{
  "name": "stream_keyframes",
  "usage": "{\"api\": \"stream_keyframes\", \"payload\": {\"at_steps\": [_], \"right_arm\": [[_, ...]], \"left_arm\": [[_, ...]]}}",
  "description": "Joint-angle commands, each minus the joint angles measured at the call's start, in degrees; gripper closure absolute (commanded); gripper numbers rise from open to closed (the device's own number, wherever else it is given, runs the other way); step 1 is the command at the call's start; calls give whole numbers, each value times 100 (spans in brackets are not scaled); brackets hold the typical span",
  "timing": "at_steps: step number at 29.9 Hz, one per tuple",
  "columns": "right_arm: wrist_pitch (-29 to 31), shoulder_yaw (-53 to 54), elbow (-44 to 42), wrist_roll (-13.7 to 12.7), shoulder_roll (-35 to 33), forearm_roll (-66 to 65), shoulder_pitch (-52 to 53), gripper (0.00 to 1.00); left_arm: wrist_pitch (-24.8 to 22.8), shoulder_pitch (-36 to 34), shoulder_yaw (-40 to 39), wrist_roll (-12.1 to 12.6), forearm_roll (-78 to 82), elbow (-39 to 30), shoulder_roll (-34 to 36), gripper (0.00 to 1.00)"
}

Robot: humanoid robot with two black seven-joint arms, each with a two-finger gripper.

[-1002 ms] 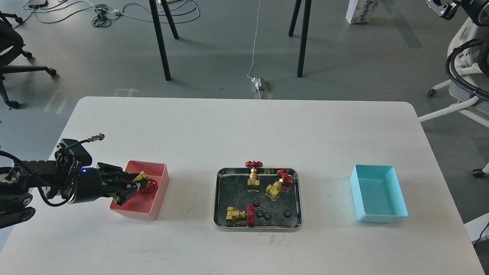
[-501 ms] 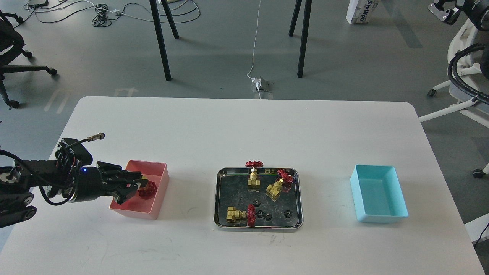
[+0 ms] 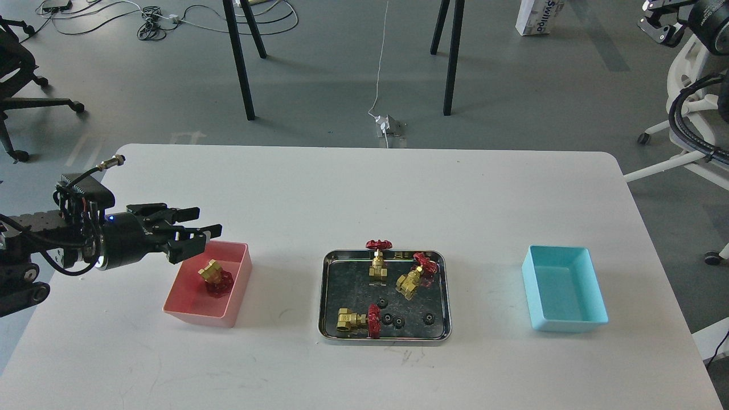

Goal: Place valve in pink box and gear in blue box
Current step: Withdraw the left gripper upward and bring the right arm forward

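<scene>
One brass valve (image 3: 213,275) with a red handwheel lies inside the pink box (image 3: 236,296) at the left of the table. My left gripper (image 3: 200,224) is open and empty, raised just above the box's far left corner. Three more valves (image 3: 377,259) (image 3: 416,276) (image 3: 359,320) and several tiny black gears (image 3: 388,318) lie in the steel tray (image 3: 353,285) at the table's middle. The blue box (image 3: 564,287) stands empty at the right. My right gripper (image 3: 655,24) is small at the top right corner, far off the table; its fingers cannot be told apart.
The white table (image 3: 364,188) runs wide around the bins. Behind it are black stand legs (image 3: 242,62), floor cables and a white chair base (image 3: 683,142) at the right.
My left gripper opened and let the valve go into the pink box, then rose and drew back to the left. The valve now rests in the box.
</scene>
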Motion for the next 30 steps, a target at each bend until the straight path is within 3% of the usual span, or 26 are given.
{"api": "stream_keyframes", "payload": {"at_steps": [1,7,10,13,16,21,26,28,30], "right_arm": [[1,-451,344,-135,-67,-94,74,0],[10,-1226,1583,-645,-481,-1024,312,0],[237,-1822,2137,-1241,-446,-2060,382,0],[939,-2507,2437,-1638,-341,-2852,698,0],[1940,-3499,2683,-1692,-113,-3389,1364,0],[1940,-5161,2876,-1718,1028,-3636,2517,0],[1940,-5928,2894,-1867,2110,-4285,2606,4],[1940,-6191,2912,-2051,2427,-4663,2589,17],[1940,-6446,2921,-2157,2673,-4788,2580,43]], "left_arm": [[-831,-92,-734,1,-761,-580,460,30],[-1941,84,-2301,1,-2746,-986,286,28],[-2178,93,-2670,1,-3985,-986,-126,27],[-2328,171,-2934,1,-5005,-1021,-671,26],[-2311,531,-3267,1,-5438,-1188,-1364,25],[-2284,1392,-4514,1,-5439,-1285,-2499,25],[-2267,1850,-5079,1,-5439,-1276,-3133,24],[-2258,1912,-5079,1,-5439,-1233,-3282,24],[-2118,1956,-5079,1,-5439,-1206,-3510,23]]}}
